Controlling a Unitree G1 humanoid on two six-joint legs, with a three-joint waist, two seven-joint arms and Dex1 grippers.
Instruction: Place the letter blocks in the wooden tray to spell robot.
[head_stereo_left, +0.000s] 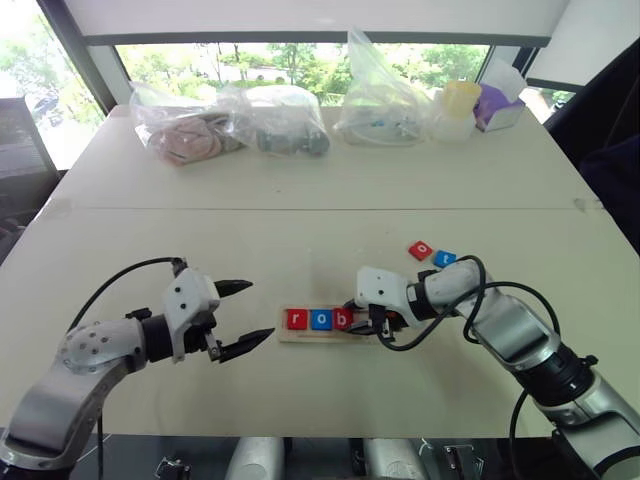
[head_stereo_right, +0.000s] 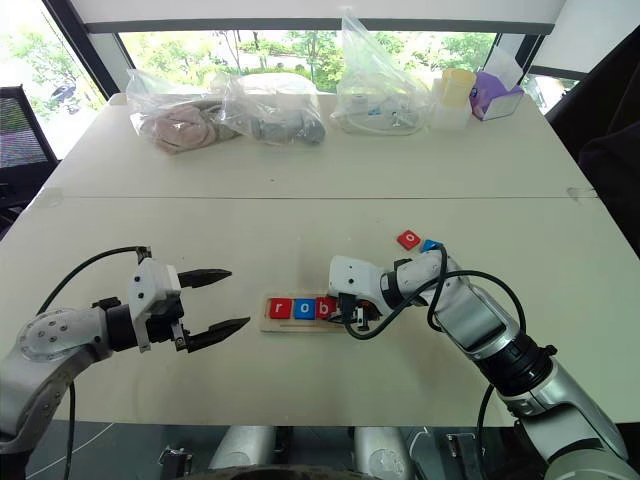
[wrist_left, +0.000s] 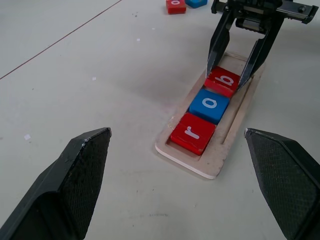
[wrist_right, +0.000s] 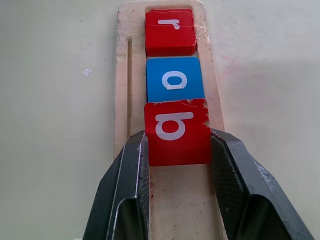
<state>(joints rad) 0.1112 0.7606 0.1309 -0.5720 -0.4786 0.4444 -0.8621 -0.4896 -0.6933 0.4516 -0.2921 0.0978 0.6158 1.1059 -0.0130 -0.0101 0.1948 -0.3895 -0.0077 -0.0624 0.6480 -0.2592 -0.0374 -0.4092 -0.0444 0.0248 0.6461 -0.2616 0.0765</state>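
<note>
The wooden tray (head_stereo_left: 286, 337) lies near the table's front edge. Its slot holds a red r block (head_stereo_left: 296, 319), a blue o block (head_stereo_left: 320, 320) and a red b block (head_stereo_left: 343, 320) in a row. My right gripper (wrist_right: 178, 137) is shut on the red b block (wrist_right: 175, 125), third in the slot, with a finger (wrist_left: 216, 50) on each side. A loose red o block (head_stereo_left: 421, 249) and a blue t block (head_stereo_left: 444, 258) lie on the table behind my right arm. My left gripper (head_stereo_left: 260, 310) hovers open and empty just left of the tray.
Clear plastic bags (head_stereo_left: 230, 125) of items line the table's far edge, with another bag (head_stereo_left: 385, 100), a yellow-lidded cup (head_stereo_left: 458, 108) and a purple box (head_stereo_left: 497, 105) to the right. A seam (head_stereo_left: 300, 208) crosses the table.
</note>
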